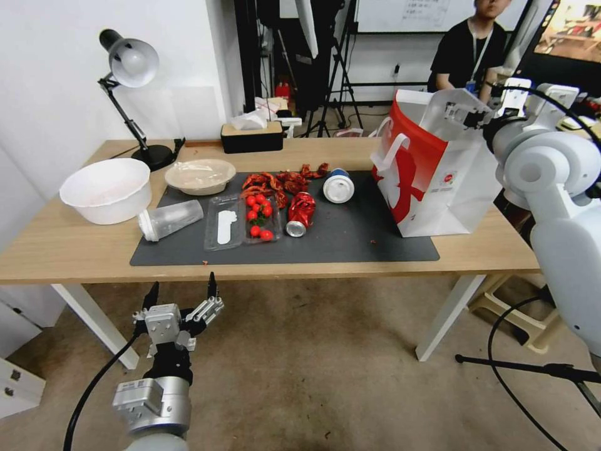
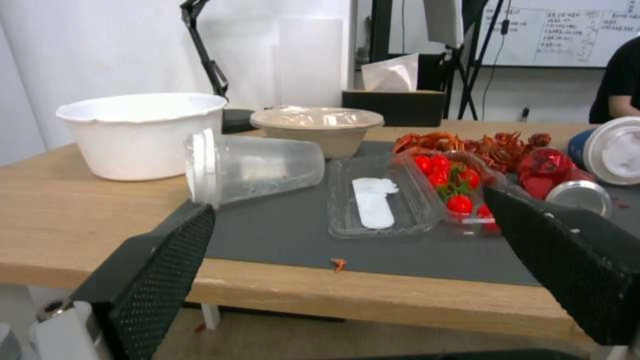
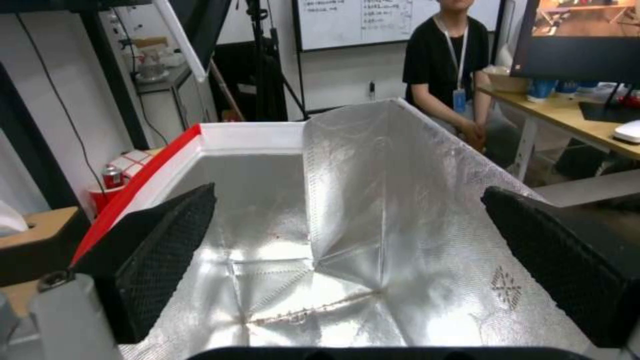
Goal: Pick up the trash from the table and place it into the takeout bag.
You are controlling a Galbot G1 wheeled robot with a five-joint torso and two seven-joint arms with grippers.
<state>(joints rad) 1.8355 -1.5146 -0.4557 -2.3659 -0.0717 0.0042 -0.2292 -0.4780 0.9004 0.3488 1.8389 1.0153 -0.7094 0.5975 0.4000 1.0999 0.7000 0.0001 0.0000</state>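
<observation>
On the worktop [image 1: 75,244], across its dark grey mat [image 1: 350,241], my trash lies in a loose row: a clear plastic cup [image 1: 170,220] toppled on its side, long axis running along the row with its lidded mouth toward my left; a crushed red drink can [image 1: 300,213] lying down, silver end pointing at the near edge; a blue-and-white lidded cup [image 1: 339,185] tipped over with its white lid facing me; and a shallow beige film-covered bowl [image 1: 200,176] upright at the mat's far left corner. Between cup and can sits an opened clear tray [image 1: 241,222] of small red tomatoes, with red crayfish shells [image 1: 282,182] heaped behind it. At the right end the takeout bag [image 1: 432,169] stands upright, red and white, mouth open upward, silver lining showing inside. My left fingers [image 1: 181,293] hang wide apart in front of the near edge, holding nothing. My right fingers [image 3: 347,220] are spread wide over the bag's open mouth, empty too.
</observation>
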